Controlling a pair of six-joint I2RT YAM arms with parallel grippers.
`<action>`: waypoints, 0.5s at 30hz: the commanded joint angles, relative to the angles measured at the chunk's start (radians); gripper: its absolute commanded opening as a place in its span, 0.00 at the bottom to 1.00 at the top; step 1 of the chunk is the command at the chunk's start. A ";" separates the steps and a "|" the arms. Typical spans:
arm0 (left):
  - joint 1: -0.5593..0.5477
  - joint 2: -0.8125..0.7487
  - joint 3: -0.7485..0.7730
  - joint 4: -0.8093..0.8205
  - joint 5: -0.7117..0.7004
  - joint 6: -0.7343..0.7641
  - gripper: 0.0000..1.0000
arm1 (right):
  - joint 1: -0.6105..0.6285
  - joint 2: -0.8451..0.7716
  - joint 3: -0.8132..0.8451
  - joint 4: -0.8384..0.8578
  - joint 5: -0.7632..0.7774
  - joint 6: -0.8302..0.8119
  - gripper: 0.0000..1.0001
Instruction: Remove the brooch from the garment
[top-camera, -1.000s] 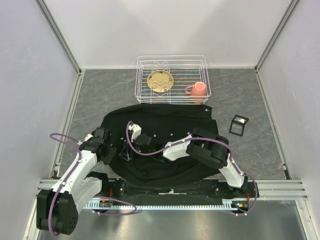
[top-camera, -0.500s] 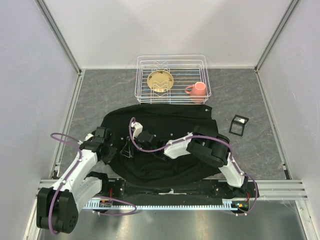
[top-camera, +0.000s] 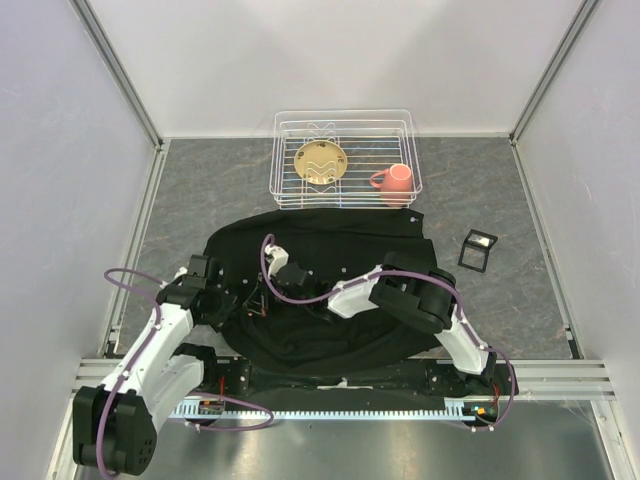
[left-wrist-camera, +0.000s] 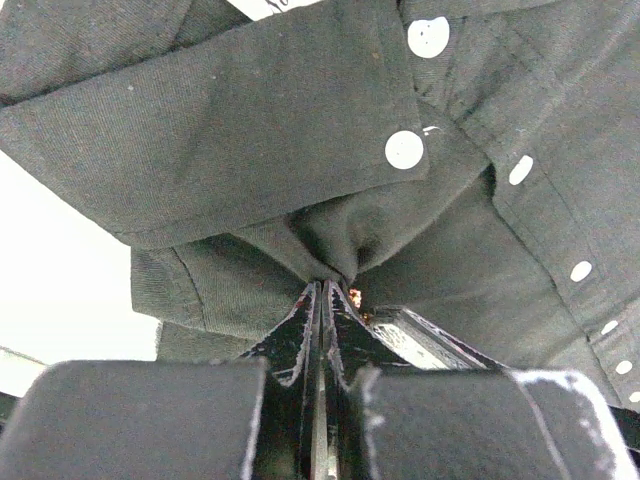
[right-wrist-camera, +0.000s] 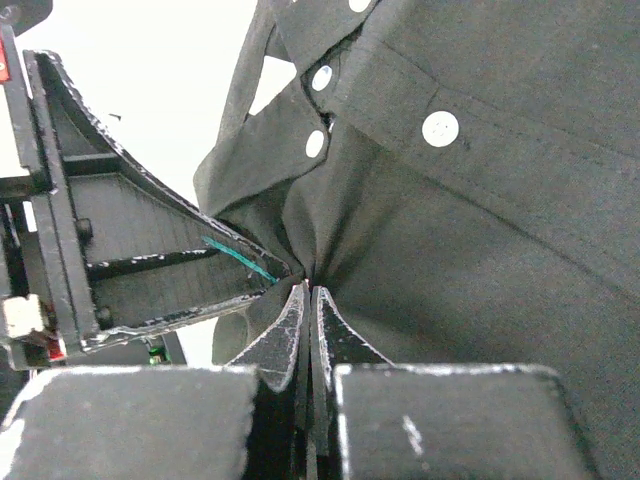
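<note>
Top view: the right gripper (top-camera: 268, 296) has crept slightly right, close to the left gripper (top-camera: 245, 300) over the near-left part of the garment (top-camera: 330, 240). Both now work one fold, but the pulling-apart has not begun.

Left wrist: its jaws are pressed together on a tuck of cloth. A golden speck, likely the brooch (left-wrist-camera: 355, 296), sits just right of the tips. Neither other view shows it.

Right wrist: jaws likewise clamped on cloth, tip to tip with the left gripper.

Crowded centre, open margins
Left gripper (left-wrist-camera: 322, 283) and right gripper (right-wrist-camera: 308, 285) block each other tip to tip on the garment (top-camera: 340, 240); bare table (top-camera: 200, 180) flanks the wire rack (top-camera: 346, 113).
</note>
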 joint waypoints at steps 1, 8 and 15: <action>0.004 -0.031 0.025 -0.006 0.065 0.001 0.06 | 0.015 -0.012 -0.058 0.095 0.054 0.037 0.00; 0.004 -0.023 -0.006 -0.005 0.086 0.009 0.04 | 0.026 -0.022 -0.172 0.278 0.127 -0.029 0.00; 0.004 -0.048 -0.023 0.000 0.122 0.010 0.02 | 0.032 -0.026 -0.186 0.315 0.127 -0.086 0.00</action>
